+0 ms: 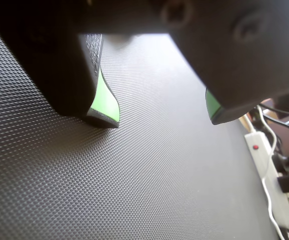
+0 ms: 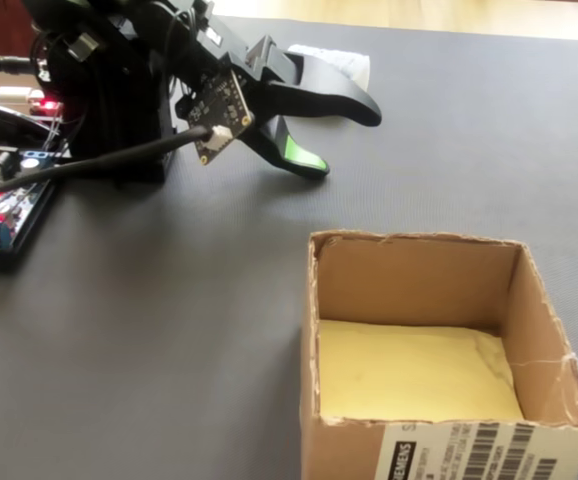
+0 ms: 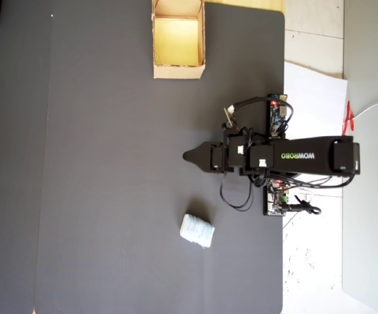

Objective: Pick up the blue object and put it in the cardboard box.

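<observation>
The blue object (image 3: 197, 230), a small pale ribbed lump, lies on the dark mat; in the fixed view only its top (image 2: 337, 60) shows behind the gripper. The cardboard box (image 3: 179, 70) stands open at the mat's top edge in the overhead view, and its yellowish inside holds nothing. In the fixed view the box (image 2: 409, 280) is near, at lower right. My gripper (image 2: 347, 142) is open, with nothing between its green-padded fingers (image 1: 107, 102). In the wrist view the gripper (image 1: 162, 117) hovers just over bare mat. Seen from overhead, the gripper (image 3: 188, 156) points left, between box and lump and touching neither.
The arm's base and circuit boards (image 3: 277, 114) sit at the mat's right edge with loose cables. In the fixed view a board (image 2: 9, 215) lies at the left. A white power strip (image 1: 267, 170) runs along the mat's edge in the wrist view. White paper (image 3: 313, 85) lies beside the mat.
</observation>
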`<state>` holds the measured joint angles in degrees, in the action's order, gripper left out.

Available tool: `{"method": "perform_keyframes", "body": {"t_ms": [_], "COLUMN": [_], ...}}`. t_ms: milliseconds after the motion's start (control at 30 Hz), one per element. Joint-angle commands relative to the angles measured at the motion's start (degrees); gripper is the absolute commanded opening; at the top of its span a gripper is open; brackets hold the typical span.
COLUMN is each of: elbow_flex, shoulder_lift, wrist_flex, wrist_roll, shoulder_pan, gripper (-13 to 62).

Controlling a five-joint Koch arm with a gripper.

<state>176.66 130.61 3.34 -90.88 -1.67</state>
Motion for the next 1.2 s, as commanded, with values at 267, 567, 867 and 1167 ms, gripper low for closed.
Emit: {"method": "perform_keyframes", "body": {"t_ms": [267, 567, 867, 1167], "elbow_flex": [1.9, 1.9, 1.9, 1.8], "shoulder_lift": [4.9, 5.0, 5.0, 5.0], "wrist_flex": [-6.2, -6.1, -5.8, -5.8], "wrist_roll": [-1.8, -2.5, -3.4, -5.0], "shoulder_pan": [0.1, 0.4, 4.9, 18.1], "gripper": [33.9, 33.7, 33.7, 33.7]}}
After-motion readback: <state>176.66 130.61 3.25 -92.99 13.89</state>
